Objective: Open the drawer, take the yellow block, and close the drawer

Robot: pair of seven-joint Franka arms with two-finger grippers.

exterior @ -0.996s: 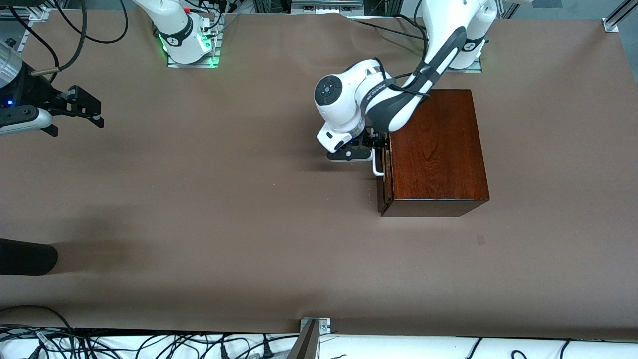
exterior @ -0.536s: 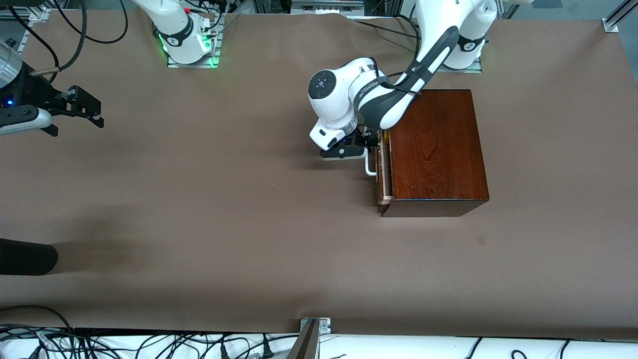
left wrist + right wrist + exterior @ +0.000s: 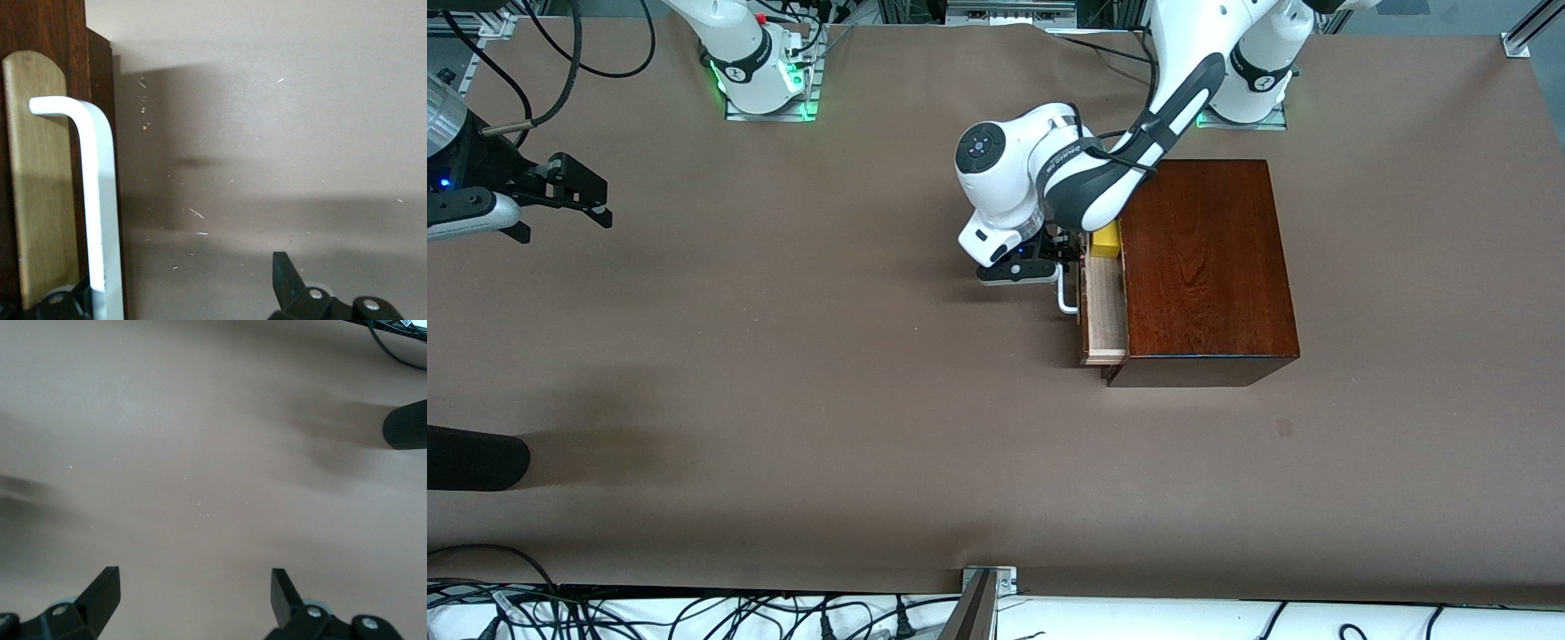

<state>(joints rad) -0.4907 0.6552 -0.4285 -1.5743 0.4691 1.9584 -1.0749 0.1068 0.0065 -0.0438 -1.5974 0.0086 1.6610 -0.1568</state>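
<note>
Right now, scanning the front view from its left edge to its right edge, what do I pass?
right gripper, open, waiting over bare table → left gripper at the white handle → partly open drawer with the yellow block → wooden box

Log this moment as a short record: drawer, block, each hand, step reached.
drawer: partly pulled out of the wooden box, pale inside showing
handle: white bar, one finger of the left hand hooked against it
yellow block: in the drawer, at the end farther from the front camera, untouched
left hand: at the handle, fingers spread
right hand: open, waiting over bare table at the right arm's end
step: drawer opening, block not yet taken
</note>
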